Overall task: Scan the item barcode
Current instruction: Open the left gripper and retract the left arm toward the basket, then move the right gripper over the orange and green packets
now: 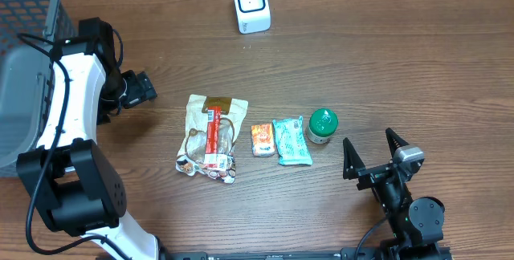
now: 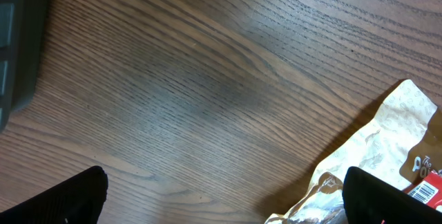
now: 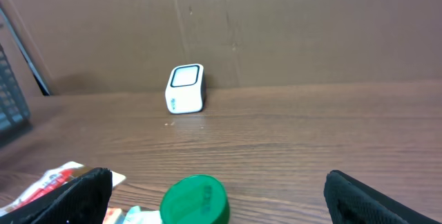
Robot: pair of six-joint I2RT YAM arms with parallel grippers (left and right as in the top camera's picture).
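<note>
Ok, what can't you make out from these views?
Barcodes on the orange packet and teal packet: overhead, too small to find.
Body of the green-lidded jar: right wrist, cut off by the bottom edge; overhead shows mostly the lid.
Most of the snack bag: left wrist, cut off by the right and bottom edges.
Inside of the basket: overhead, cut off by the left edge.

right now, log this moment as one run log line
stage: before grasp | left hand: open, empty, beside snack bag | right hand: open, empty, facing green-lid jar | scanner: far edge
</note>
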